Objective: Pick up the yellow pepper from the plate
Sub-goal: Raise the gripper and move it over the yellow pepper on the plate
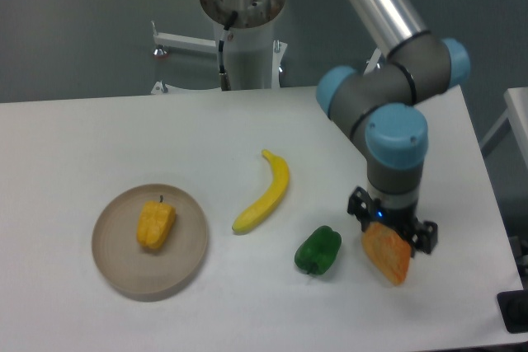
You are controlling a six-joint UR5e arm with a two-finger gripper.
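Observation:
The yellow pepper [155, 223] lies on the tan plate [111, 261] at the table's left front, its dark stem pointing away from me. My gripper [392, 223] hangs far to the right, over the back edge of an orange wedge [386, 254], well apart from the plate. Its two fingers stand spread with nothing between them, so it is open.
A long yellow banana [267, 191] lies mid-table between plate and gripper. A green pepper [318, 250] sits just left of the orange wedge. The arm's base column [245, 26] stands at the back. The table's right edge is near the gripper.

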